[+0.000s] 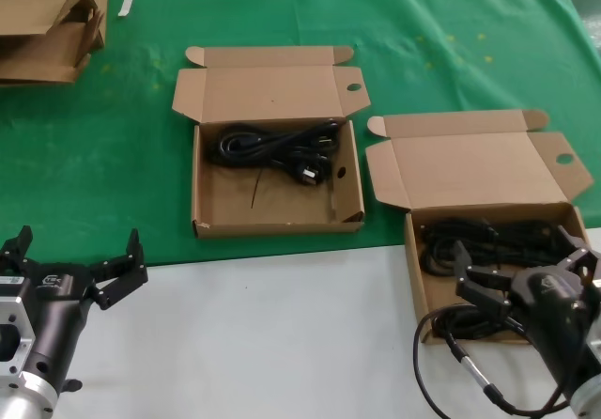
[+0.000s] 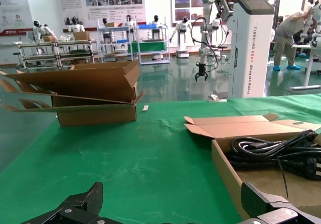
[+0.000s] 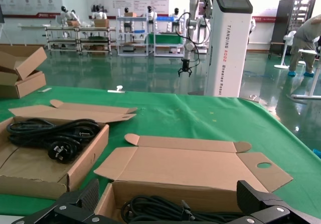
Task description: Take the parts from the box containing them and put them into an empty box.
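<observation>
Right end effector point(image 1: 512, 283): fingers apart, empty, hovering at near edge of source box point(image 1: 418, 278); cords point(image 1: 488, 240) just ahead and below, bundle running crosswise. Nearer arm by far. Left end effector point(image 1: 75, 264) apart, idle, well short of second box point(image 1: 202, 184), which already holds a cord bundle point(image 1: 277, 147). Right wrist view shows cord top point(image 3: 165, 211); it and head view show both boxes.
</observation>
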Tool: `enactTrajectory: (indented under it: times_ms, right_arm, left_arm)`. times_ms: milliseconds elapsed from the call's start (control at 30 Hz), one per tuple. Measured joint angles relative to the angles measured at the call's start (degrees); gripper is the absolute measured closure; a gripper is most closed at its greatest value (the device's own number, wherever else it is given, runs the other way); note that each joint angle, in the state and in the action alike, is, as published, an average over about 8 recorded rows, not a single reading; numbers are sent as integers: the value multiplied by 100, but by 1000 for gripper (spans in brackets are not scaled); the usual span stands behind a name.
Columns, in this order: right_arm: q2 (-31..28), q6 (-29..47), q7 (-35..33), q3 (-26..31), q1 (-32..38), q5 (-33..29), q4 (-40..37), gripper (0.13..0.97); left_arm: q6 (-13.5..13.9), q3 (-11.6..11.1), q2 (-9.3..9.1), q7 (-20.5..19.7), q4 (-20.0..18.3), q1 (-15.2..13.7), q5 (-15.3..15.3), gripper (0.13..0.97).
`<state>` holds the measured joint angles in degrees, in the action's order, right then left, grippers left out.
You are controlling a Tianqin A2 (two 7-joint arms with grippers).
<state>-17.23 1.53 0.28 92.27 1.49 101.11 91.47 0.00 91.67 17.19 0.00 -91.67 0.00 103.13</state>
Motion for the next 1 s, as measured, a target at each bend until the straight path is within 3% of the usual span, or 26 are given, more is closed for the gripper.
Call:
enactTrajectory:
  times_ms: [1000]
  right_arm:
    - [0,0,0,0,0,0,0,129]
  left_arm:
    - [0,0,0,0,0,0,0,132]
